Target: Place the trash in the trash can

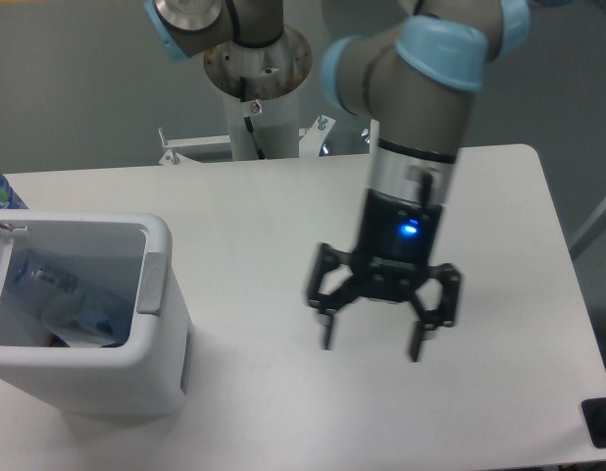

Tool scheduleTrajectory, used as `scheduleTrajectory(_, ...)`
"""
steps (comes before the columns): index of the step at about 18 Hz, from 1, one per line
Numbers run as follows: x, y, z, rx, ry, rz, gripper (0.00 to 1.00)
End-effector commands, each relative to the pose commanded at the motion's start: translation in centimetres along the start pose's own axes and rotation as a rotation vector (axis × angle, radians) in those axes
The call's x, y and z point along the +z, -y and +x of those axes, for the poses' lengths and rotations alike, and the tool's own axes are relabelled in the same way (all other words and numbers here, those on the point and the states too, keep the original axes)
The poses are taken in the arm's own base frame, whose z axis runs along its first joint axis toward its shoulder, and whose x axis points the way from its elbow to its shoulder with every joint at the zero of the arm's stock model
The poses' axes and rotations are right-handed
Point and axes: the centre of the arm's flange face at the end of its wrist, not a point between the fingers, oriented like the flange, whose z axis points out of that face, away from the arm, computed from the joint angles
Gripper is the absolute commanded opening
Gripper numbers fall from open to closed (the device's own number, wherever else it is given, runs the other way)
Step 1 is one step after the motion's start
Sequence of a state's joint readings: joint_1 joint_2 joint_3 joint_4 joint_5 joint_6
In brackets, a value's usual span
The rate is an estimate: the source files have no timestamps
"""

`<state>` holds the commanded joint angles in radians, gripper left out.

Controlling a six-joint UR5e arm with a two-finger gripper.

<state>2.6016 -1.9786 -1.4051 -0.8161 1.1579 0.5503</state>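
Pincer (372, 343) spread wide, nothing between its fingers, pointing down over the desk (283, 226) middle, nearer the front edge. Trash can (82, 314) at the desk's front-left corner. Inside it: clear bluish bottle (43, 280), whitish cup-like piece (82, 324).

We see a UR5e arm (418, 108) of grey metal tubes with light blue joint caps. Its black two-finger gripper (373, 345) carries a glowing blue light on the wrist. A black cable runs down the white base column (261, 116).
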Motion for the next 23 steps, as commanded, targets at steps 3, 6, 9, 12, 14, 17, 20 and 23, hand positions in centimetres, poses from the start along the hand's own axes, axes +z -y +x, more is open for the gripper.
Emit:
scheduleTrajectory(3, 3.2, -2.0, -1.7, 0.062, 0.036, -0.083, 1.00)
scheduleTrajectory(6, 4.9, -4.0, -2.1, 0.138, 0.047, -0.173, 1.00)
scheduleTrajectory(9, 5.3, -5.9, -1.8, 0.199, 0.046, -0.282, 1.00)
scheduleTrajectory(12, 5.3, -6.8, -2.2, 0.250, 0.081, -0.382, 1.00)
scheduleTrajectory(14, 5.3, -7.2, -2.5, 0.307, 0.095, -0.424, 1.00)
scheduleTrajectory(17, 5.3, -7.8, -2.9, 0.369, 0.099, -0.508, 1.00)
scheduleTrajectory(20, 5.1, -7.6, -2.9, 0.410, 0.083, -0.559, 1.00)
scheduleTrajectory(23, 4.9, -8.0, -2.9, 0.501, 0.062, -0.595, 1.00)
